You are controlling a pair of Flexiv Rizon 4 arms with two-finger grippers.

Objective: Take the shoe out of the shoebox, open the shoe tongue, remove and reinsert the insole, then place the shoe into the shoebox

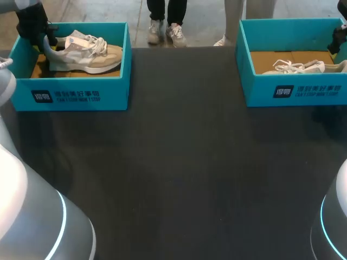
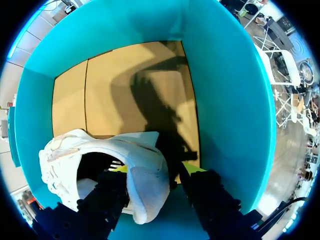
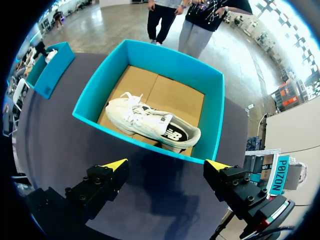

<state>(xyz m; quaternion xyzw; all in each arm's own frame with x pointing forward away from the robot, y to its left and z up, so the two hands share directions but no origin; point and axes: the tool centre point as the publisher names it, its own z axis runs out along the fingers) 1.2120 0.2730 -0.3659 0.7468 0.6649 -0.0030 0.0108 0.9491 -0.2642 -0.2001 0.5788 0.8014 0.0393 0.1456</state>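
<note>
A beige and white shoe (image 1: pixel 87 54) rests in the teal shoebox (image 1: pixel 76 95) at the table's back left. My left gripper (image 1: pixel 43 37) is at its heel. In the left wrist view the left gripper (image 2: pixel 156 169) straddles the white heel collar (image 2: pixel 145 175), one finger inside the shoe and one outside, with a thin dark gap at the outer finger. The box's cardboard floor (image 2: pixel 125 90) lies ahead. My right gripper (image 3: pixel 167 162) hangs open and holds nothing, short of a second teal shoebox (image 3: pixel 145 55) that holds a white shoe (image 3: pixel 150 122) on its sole.
The second shoebox (image 1: pixel 293 89) with its white shoe (image 1: pixel 298 66) stands at the back right, and my right gripper (image 1: pixel 339 38) shows at its far right end. The dark tabletop (image 1: pixel 179 162) stretches between and in front of the boxes.
</note>
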